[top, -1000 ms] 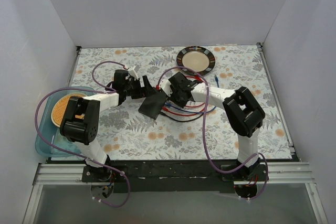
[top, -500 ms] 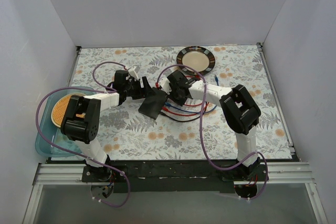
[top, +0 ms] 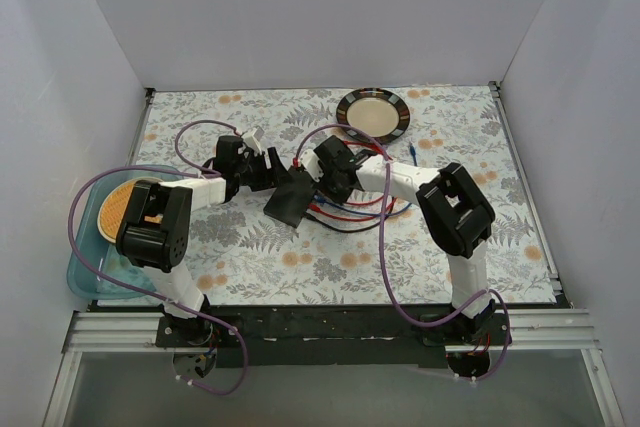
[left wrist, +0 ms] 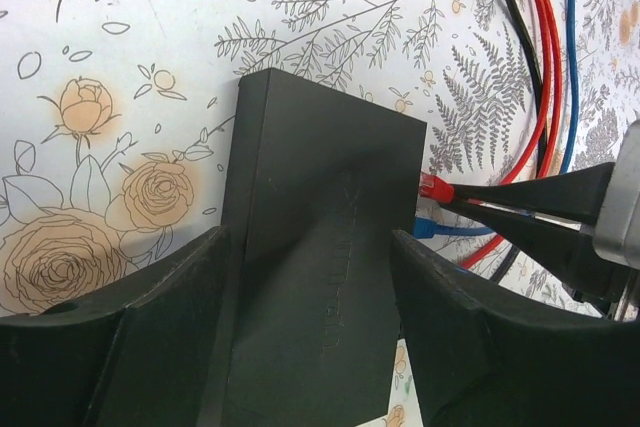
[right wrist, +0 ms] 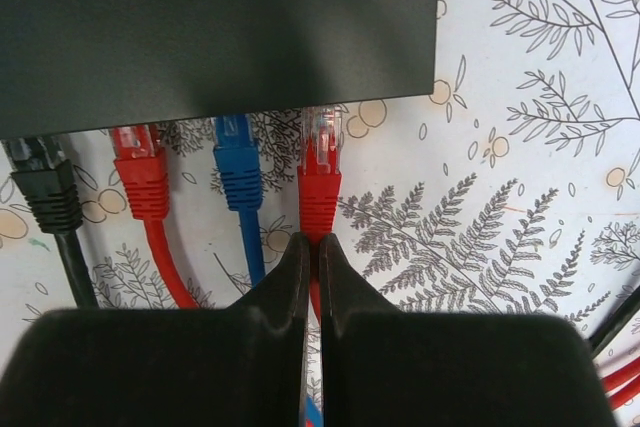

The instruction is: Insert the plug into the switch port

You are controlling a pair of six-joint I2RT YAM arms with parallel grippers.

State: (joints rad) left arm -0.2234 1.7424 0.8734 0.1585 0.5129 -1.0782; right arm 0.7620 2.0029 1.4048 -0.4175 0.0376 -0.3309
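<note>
Plug (right wrist: 320,182) pinched by right end effector (right wrist: 312,250), at switch (right wrist: 200,27).

- A robot lab test cell, this: plain white panel walls (top: 330,17) box the table in.
- The left arm (top: 160,232) and right arm (top: 458,212) stand bolted to an aluminium rail (top: 560,327), with purple cables (top: 384,267) looping off them.
- A floral cloth (top: 300,267) (homely, but only a backdrop) covers the tabletop.

White walls (top: 330,7) close in the table (top: 500,247) on three sides. A cloth (top: 200,112) printed with grey leaves and orange roses covers it. A metal rail (top: 110,332) runs along the near edge. The light is soft and even.
</note>
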